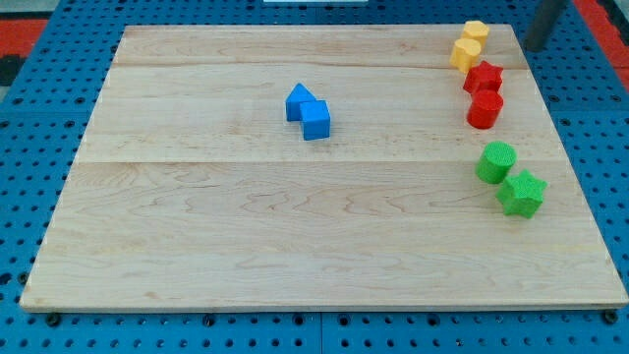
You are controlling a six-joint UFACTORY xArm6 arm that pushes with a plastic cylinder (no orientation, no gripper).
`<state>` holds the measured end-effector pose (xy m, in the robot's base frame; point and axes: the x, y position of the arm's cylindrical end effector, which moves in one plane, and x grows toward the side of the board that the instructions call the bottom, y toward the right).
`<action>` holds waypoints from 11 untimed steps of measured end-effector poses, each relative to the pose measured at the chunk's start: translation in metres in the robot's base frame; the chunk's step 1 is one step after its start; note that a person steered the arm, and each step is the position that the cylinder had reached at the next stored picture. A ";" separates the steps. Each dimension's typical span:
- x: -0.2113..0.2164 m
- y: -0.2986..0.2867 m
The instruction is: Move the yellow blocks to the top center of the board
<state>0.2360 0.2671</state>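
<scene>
Nearest us: green star. Yellow blocks sit top-right corner, just left of our tip, w/ nothing held — so push goes leftward along top edge.

Blue, red, green blocks

Pale wood-grain board, two yellow blocks at one o'clock, red star block and red cylinder, green cylinder and green star block, two blue blocks, dark rod, blue perforated table
</scene>
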 end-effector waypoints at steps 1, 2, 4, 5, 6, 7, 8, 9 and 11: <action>-0.006 -0.022; -0.007 -0.079; -0.045 -0.073; -0.044 -0.120; -0.034 -0.184; 0.021 -0.198; 0.045 -0.101; -0.021 -0.100; 0.012 0.049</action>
<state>0.2483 0.3160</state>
